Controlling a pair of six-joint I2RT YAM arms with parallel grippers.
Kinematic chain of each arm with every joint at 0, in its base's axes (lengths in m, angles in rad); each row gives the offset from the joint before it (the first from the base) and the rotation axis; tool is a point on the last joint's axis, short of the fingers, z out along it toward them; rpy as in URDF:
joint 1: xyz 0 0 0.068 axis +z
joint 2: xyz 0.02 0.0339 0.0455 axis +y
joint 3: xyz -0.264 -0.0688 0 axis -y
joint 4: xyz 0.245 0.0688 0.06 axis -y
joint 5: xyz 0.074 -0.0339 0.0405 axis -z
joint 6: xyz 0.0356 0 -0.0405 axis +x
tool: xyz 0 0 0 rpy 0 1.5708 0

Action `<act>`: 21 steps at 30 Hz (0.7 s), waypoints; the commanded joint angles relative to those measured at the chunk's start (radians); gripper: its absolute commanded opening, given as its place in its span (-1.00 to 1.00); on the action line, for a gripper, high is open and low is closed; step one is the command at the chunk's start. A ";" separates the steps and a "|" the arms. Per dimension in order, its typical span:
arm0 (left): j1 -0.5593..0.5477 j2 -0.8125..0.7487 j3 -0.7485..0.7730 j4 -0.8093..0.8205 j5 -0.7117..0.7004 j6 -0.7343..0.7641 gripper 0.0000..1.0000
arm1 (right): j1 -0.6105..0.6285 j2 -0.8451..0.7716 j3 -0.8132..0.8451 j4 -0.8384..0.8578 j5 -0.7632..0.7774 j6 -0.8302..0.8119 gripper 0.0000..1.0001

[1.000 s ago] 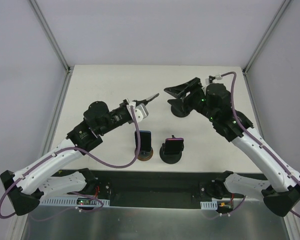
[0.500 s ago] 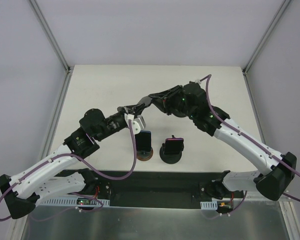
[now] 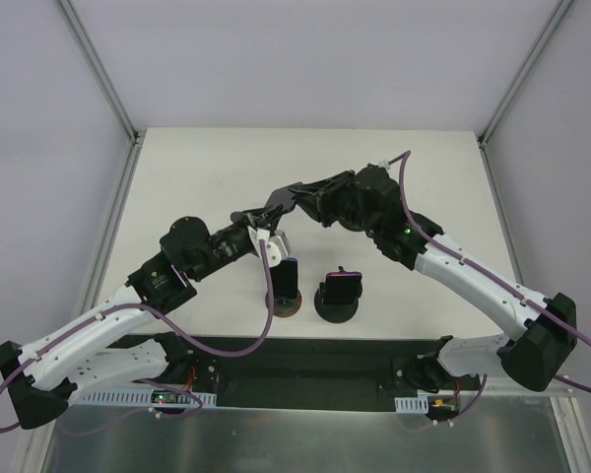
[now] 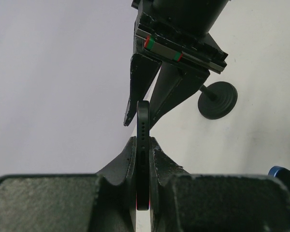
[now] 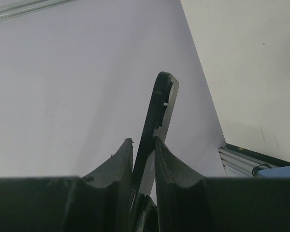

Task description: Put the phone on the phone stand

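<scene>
Top and wrist views. I see the phone (image 4: pixel 143 113) held in the air above the middle of the table (image 3: pixel 207 163), edge-on between both arms. The left gripper (image 4: pixel 142 141) is clamped on its lower end. The right gripper (image 5: pixel 142 141) straddles the other end with its jaws narrow; I cannot tell whether they touch it. The empty phone stand (image 4: pixel 217 99) stands on the table beyond. Two occupied stands (image 3: pixel 286 301) (image 3: pixel 337 305) stand near the front edge.
</scene>
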 commanded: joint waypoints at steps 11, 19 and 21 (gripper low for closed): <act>-0.105 0.032 0.078 -0.007 0.032 0.153 -1.00 | -0.007 -0.001 0.033 -0.005 -0.052 -0.013 -0.99; -0.116 -0.031 0.099 -0.044 0.051 -0.129 0.84 | -0.071 -0.020 0.018 0.150 -0.108 -0.284 -0.99; -0.116 -0.094 0.102 -0.071 0.078 -0.287 0.96 | -0.091 -0.018 0.029 0.216 -0.198 -0.446 -0.99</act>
